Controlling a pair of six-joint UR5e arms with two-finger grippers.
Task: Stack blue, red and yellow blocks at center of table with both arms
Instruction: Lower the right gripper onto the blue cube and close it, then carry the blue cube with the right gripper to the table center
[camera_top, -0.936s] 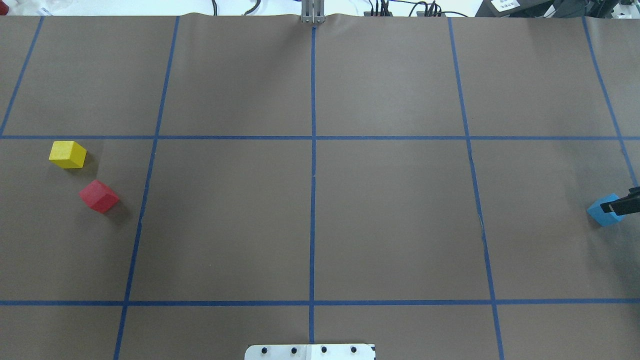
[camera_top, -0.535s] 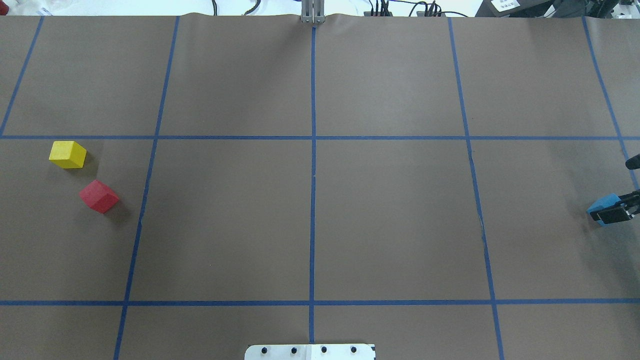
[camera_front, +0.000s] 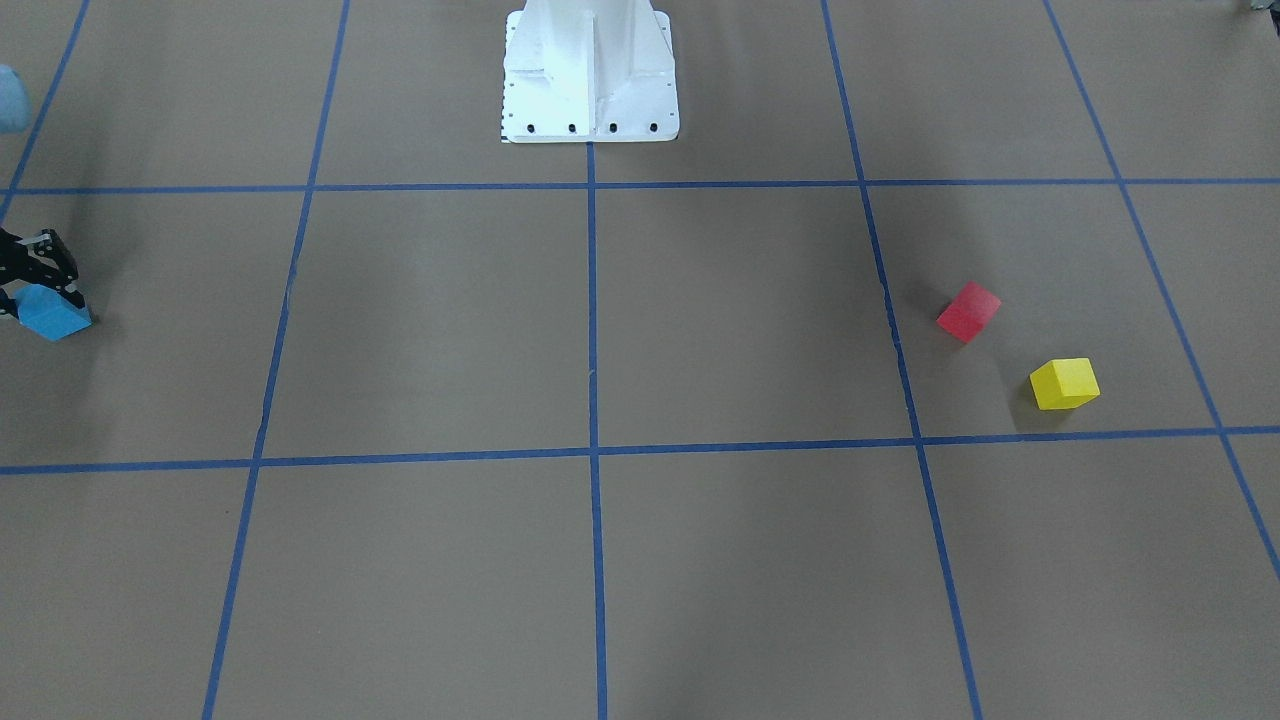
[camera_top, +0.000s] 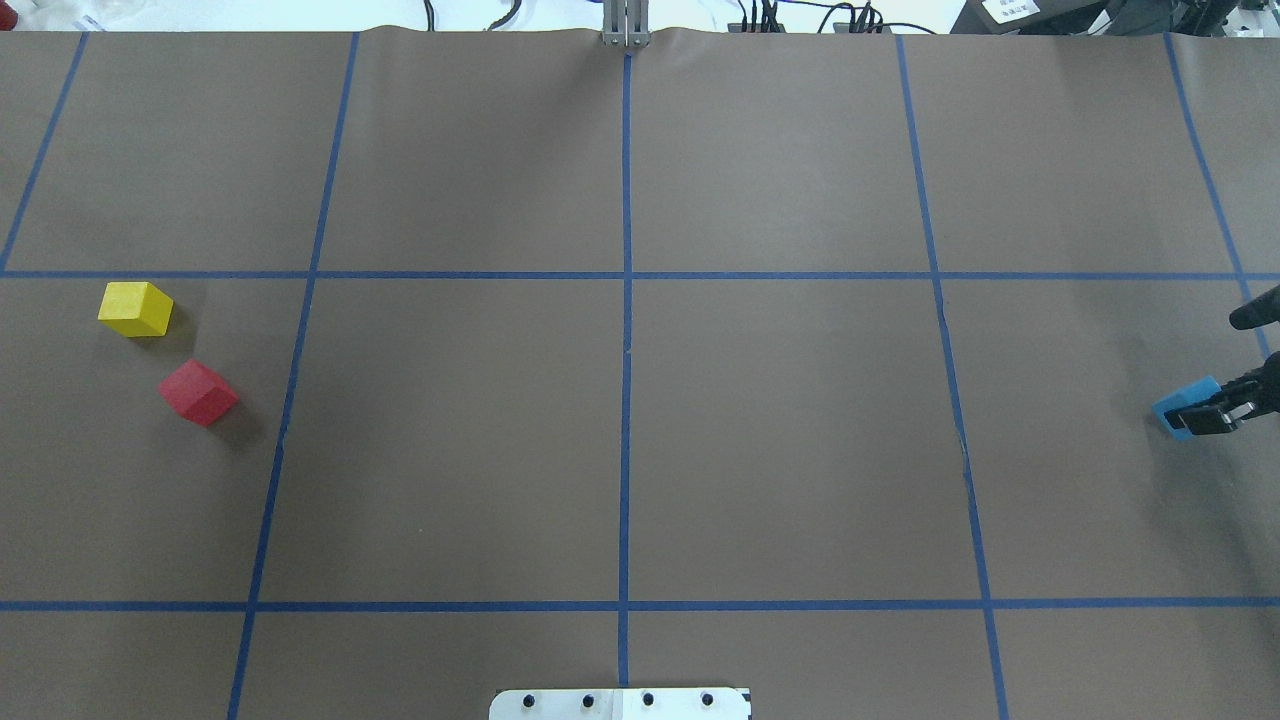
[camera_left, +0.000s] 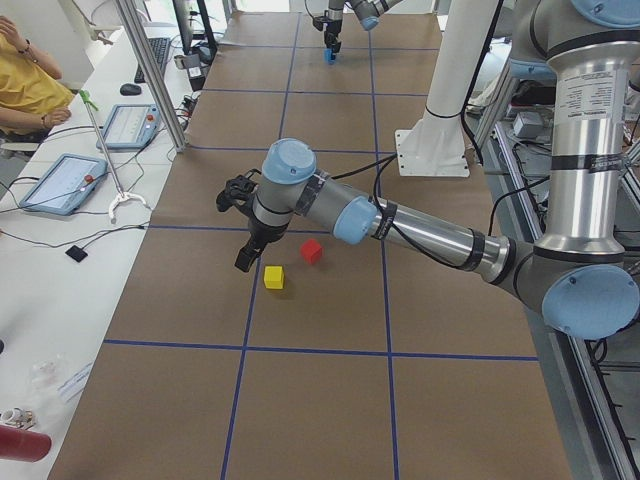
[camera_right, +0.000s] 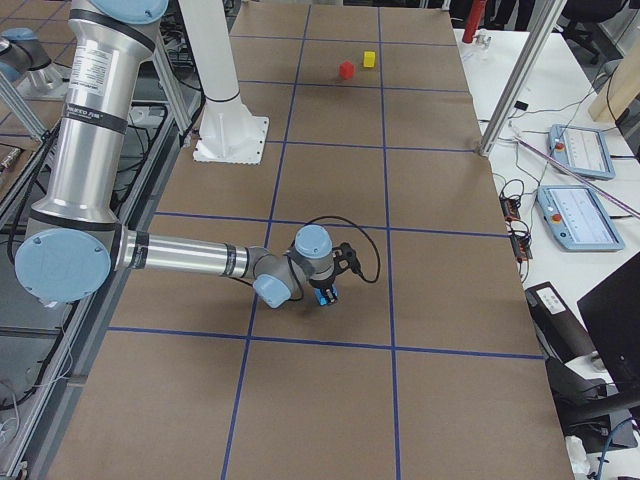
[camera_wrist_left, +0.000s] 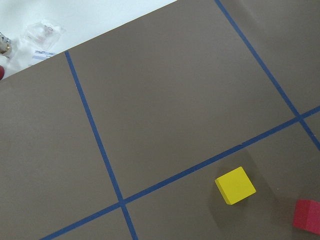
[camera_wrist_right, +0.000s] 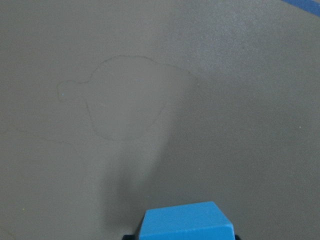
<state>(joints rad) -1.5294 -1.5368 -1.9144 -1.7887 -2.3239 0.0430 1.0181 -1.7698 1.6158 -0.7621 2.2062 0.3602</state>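
Note:
The blue block (camera_top: 1178, 410) is at the table's far right, between the fingers of my right gripper (camera_top: 1212, 414), which is shut on it. It also shows in the front view (camera_front: 50, 316), the right side view (camera_right: 325, 296) and at the bottom of the right wrist view (camera_wrist_right: 185, 223). The yellow block (camera_top: 136, 308) and the red block (camera_top: 198, 392) lie apart on the far left. In the left side view my left gripper (camera_left: 244, 262) hangs above the table just beside the yellow block (camera_left: 273, 277). It is open. The left wrist view shows the yellow block (camera_wrist_left: 235, 185) and the red block (camera_wrist_left: 307, 215).
Blue tape lines (camera_top: 626, 350) cross at the table's middle. The robot's white base plate (camera_top: 620, 704) is at the near edge. Cables and a clamp (camera_top: 625, 25) sit along the far edge. A person and tablets (camera_left: 62, 180) are at a side desk.
My right gripper has moved a little to the left, towards the table's middle, and has shut on the blue block. The yellow and red blocks have not moved.

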